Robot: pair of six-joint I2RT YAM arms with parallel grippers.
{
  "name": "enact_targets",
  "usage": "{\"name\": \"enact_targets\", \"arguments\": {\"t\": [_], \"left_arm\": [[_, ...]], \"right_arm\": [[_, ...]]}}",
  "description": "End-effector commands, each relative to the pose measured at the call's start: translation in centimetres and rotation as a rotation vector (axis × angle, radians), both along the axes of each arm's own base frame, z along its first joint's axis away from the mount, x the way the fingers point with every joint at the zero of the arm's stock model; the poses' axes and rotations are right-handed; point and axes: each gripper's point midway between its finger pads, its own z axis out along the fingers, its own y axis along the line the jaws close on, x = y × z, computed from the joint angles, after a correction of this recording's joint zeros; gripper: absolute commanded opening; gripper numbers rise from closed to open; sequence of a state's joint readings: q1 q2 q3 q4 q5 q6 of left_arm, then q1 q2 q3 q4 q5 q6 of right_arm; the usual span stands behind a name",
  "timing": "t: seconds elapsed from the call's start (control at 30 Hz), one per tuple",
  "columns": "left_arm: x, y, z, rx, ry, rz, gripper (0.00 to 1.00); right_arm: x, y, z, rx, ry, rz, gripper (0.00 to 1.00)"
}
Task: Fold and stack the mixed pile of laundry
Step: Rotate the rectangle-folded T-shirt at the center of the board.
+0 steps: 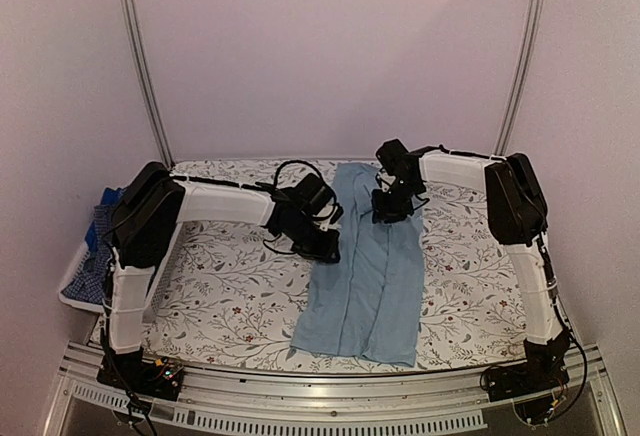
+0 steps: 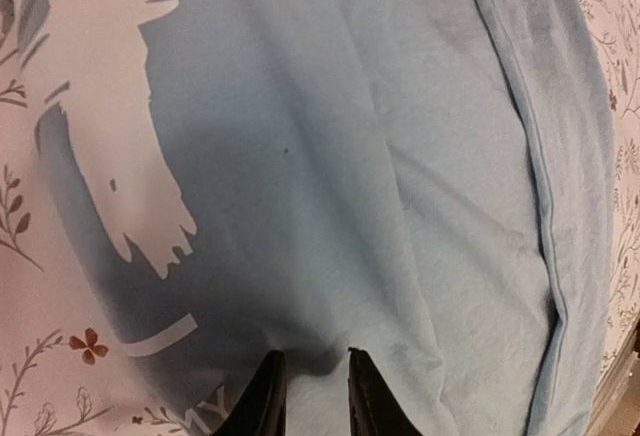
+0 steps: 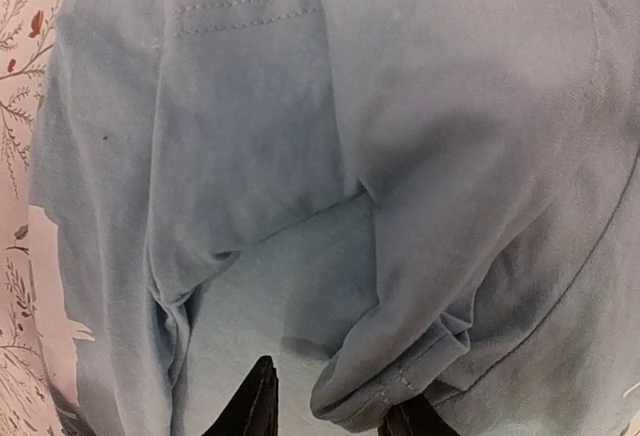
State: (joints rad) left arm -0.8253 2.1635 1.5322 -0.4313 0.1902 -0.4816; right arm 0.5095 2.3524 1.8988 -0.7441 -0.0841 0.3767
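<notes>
Looking down from the top camera, I see the light-blue shirt laid out in a long, narrow fold down the middle of the floral table, its near end close to the table's front edge. My left gripper sits at the shirt's left edge, about halfway along. In the left wrist view its fingertips are drawn close together with a small pucker of the cloth rising in the narrow gap; I cannot tell whether they truly pinch it. A white print shows on the fabric there. My right gripper is over the far part of the shirt. Its wrist view shows the fingers standing apart above the cloth, with a rolled hem lying against the right-hand finger and nothing clamped across the gap. Off at the left edge, the white basket holds the checked shirt and a brighter blue piece.
</notes>
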Motion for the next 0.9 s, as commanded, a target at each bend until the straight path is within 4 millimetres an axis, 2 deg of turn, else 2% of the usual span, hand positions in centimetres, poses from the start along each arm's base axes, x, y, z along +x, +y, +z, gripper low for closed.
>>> {"name": "enact_targets", "arguments": {"t": [0.0, 0.13, 0.3, 0.43, 0.53, 0.63, 0.67, 0.8, 0.87], "left_arm": [[-0.3, -2.6, -0.9, -0.04, 0.036, -0.013, 0.22], [0.5, -3.9, -2.0, -0.029, 0.053, 0.002, 0.22], [2.1, -5.3, -2.2, -0.048, 0.048, 0.039, 0.22], [2.6, -6.5, -2.2, -0.076, 0.065, 0.059, 0.22], [2.8, -5.9, -1.9, -0.064, 0.061, 0.08, 0.22], [3.3, -3.9, -0.6, -0.078, 0.056, 0.126, 0.23], [3.5, -3.2, 0.5, -0.09, 0.038, 0.141, 0.23], [4.4, -1.6, 4.8, -0.112, -0.099, 0.154, 0.26], [4.8, -1.5, 6.0, -0.118, -0.122, 0.158, 0.27]], "right_arm": [[0.6, -0.9, -2.8, -0.021, 0.056, 0.047, 0.33], [2.8, -1.8, -2.8, 0.005, 0.035, 0.052, 0.33], [4.9, -1.0, -2.8, 0.049, 0.002, 0.108, 0.3], [5.6, 0.3, -2.5, 0.132, -0.002, 0.144, 0.28], [5.6, 0.9, -1.5, 0.172, 0.005, 0.137, 0.3], [4.7, 0.1, 1.3, 0.162, -0.004, 0.111, 0.35], [4.3, -0.2, 2.0, 0.158, -0.01, 0.1, 0.36], [2.2, -2.3, 8.4, 0.162, -0.101, 0.019, 0.36], [1.0, -3.2, 9.2, 0.142, -0.098, -0.007, 0.36]]}}
